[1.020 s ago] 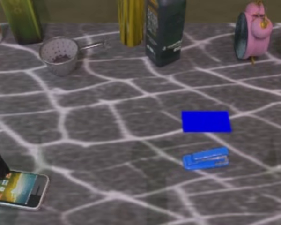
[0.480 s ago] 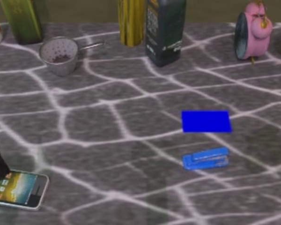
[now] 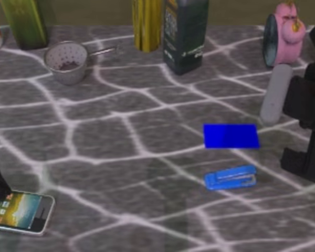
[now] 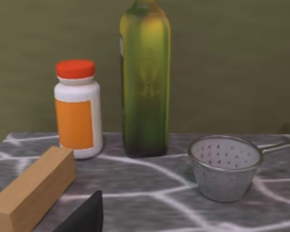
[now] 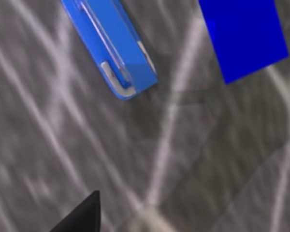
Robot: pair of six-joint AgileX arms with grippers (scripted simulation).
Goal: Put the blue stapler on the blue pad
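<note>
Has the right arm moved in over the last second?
Yes. The right arm, absent from the earlier top views, now reaches in from the table's right edge, beside the pink alarm clock and right of the blue pad.

Light-blue stapler – deep-blue pad – grey-veined table

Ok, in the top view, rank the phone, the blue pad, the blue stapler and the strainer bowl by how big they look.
1. Phone, though it is cut off at the edge and nearest the camera.
2. Blue pad and strainer bowl: too alike to rank, and the strainer sits farther back.
3. Blue stapler.
</note>
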